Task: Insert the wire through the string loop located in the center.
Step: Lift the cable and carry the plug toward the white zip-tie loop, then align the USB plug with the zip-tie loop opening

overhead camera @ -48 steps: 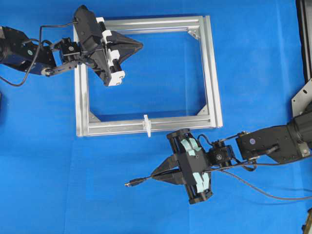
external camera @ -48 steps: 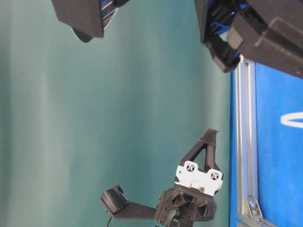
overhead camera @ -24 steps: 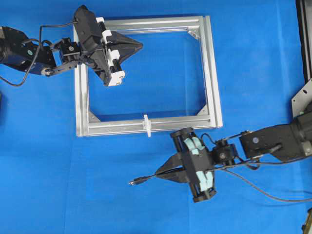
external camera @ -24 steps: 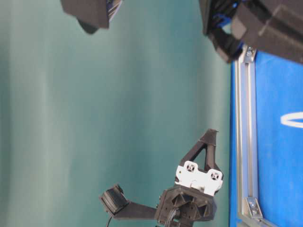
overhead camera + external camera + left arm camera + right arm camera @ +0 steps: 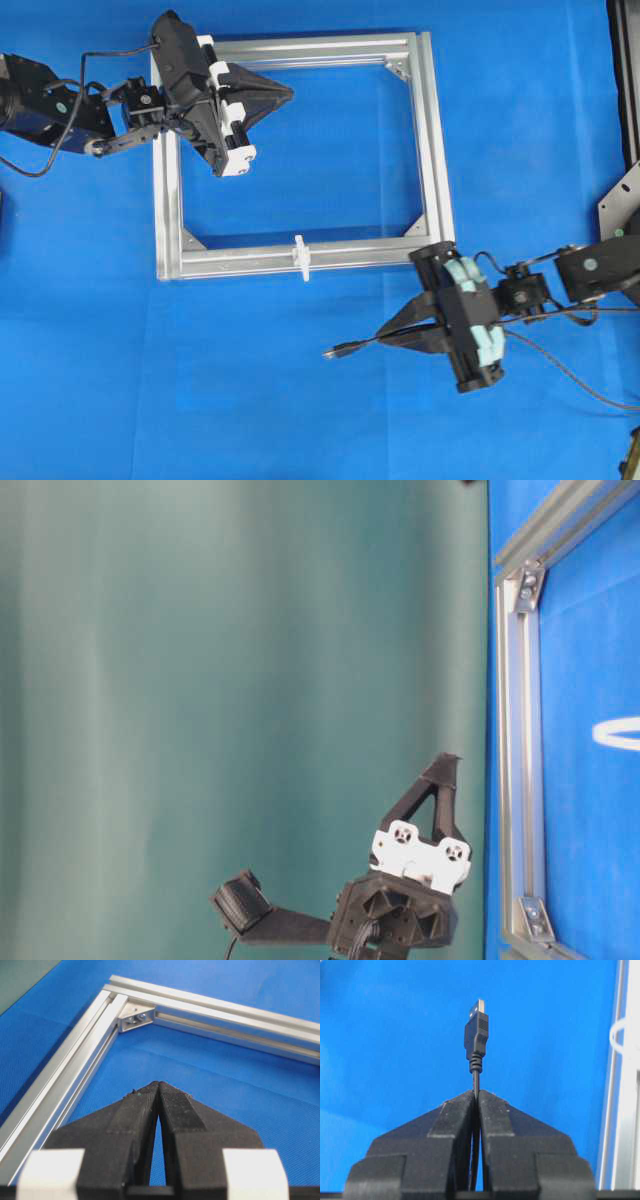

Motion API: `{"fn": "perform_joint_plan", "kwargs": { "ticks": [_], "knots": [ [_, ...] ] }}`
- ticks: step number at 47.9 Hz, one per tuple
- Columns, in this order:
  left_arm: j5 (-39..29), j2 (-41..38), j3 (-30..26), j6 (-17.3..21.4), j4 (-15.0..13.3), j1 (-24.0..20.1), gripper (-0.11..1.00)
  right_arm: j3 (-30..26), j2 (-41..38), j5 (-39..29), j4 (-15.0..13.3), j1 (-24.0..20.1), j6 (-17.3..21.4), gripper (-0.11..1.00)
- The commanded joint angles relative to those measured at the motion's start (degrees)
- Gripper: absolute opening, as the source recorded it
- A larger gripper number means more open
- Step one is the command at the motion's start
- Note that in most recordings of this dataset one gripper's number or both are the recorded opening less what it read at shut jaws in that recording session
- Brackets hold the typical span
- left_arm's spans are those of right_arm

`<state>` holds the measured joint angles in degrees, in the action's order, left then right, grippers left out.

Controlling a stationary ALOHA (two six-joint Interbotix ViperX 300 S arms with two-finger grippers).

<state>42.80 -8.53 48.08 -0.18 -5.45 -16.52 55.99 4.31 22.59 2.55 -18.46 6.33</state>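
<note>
Overhead exterior view: the right gripper (image 5: pixel 388 334), clenched on the wire (image 5: pixel 560 365), had shifted from the lower centre of the picture toward the lower right within the last second, so that the plug (image 5: pixel 338 351) lay further right than before, below and to the right of the string loop (image 5: pixel 300 256) rather than below and slightly left of it. The loop stood at the middle of the lower bar of the silver frame (image 5: pixel 433 150), well apart from the plug, and nothing yet passed through it. In the right wrist view the plug (image 5: pixel 476 1030) projected straight ahead of the closed jaws, with the loop (image 5: pixel 619 1036) at the right edge of the picture, off the line of the plug. The left gripper (image 5: pixel 283 94), clenched on nothing, remained over the upper left part of the frame. The withdrawal probably served to realign the plug with the loop; insertion had not begun.
</note>
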Motion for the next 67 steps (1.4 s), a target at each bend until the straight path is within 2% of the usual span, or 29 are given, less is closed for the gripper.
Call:
{"fn": "perform_joint_plan", "kwargs": {
  "ticks": [1,15,31,38,67],
  "knots": [
    [0.2,1.8,-0.5,-0.1,0.2,-0.1,0.0,0.4,1.8,1.3,0.4,0.0,0.1,-0.02],
    [0.3,1.8,-0.4,-0.1,0.2,-0.1,0.0,0.3,1.6,1.8,0.4,2.5,0.1,-0.02],
    [0.3,1.8,-0.4,-0.1,0.3,-0.1,0.0,0.6,1.0,1.8,0.4,11.0,-0.2,-0.02],
    [0.2,1.9,-0.4,-0.1,0.3,-0.1,0.0,0.6,0.4,1.9,0.4,13.1,-0.3,-0.02],
    [0.2,1.8,-0.4,-0.1,0.3,-0.1,0.0,0.7,-0.3,2.8,0.4,14.0,-0.3,-0.02]
  ]
}}
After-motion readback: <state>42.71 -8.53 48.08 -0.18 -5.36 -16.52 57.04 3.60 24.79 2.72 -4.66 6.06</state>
